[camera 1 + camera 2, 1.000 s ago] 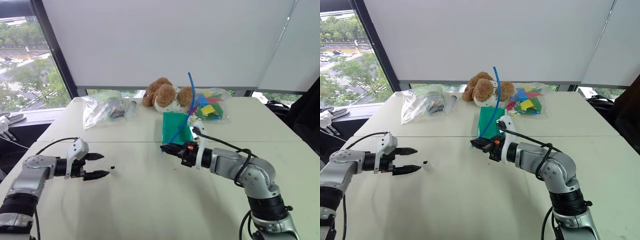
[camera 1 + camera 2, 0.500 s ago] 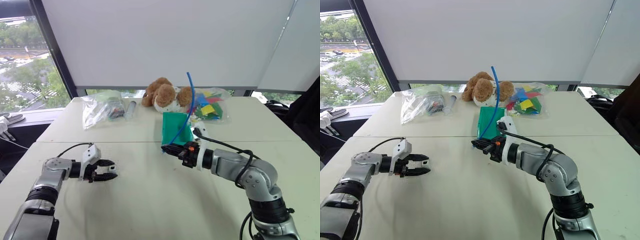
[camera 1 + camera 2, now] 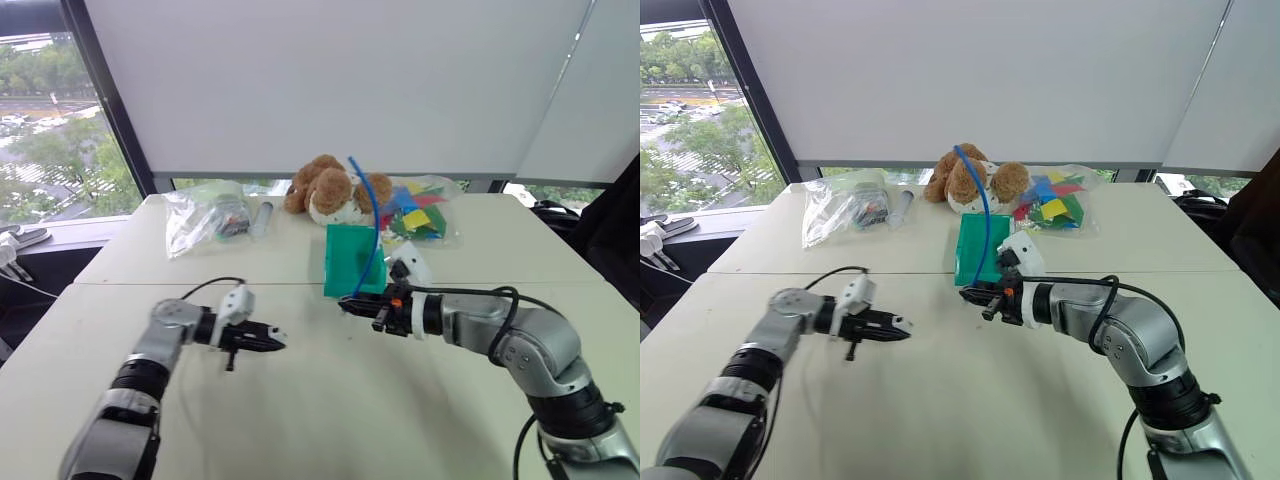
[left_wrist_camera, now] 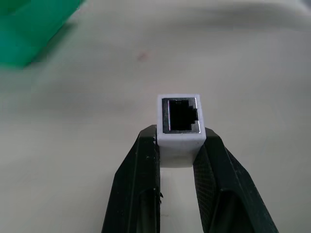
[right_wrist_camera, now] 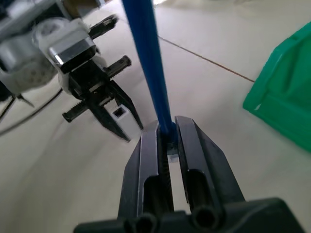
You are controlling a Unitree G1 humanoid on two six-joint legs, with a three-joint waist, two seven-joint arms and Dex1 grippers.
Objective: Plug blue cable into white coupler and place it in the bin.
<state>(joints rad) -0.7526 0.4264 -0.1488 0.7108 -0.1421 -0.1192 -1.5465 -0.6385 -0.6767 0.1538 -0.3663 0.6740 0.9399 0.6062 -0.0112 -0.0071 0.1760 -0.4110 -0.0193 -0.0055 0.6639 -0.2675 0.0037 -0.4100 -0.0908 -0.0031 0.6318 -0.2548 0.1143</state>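
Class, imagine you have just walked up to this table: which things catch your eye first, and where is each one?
At the middle of the table, the left gripper pinches the white coupler, its open socket facing outward. Facing it, the right gripper is shut on the blue cable, which arcs upward in front of the bin. Behind, near the window, a brown plush dog sits between clear bags.

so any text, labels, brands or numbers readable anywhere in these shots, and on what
None can be read.
coupler: plain white, no marking.
bin: plain green, no label.
cable: plain blue, no print.
coloured pieces in the bag: too small to tell if any carry print.
bag by the window: contents too small to read.
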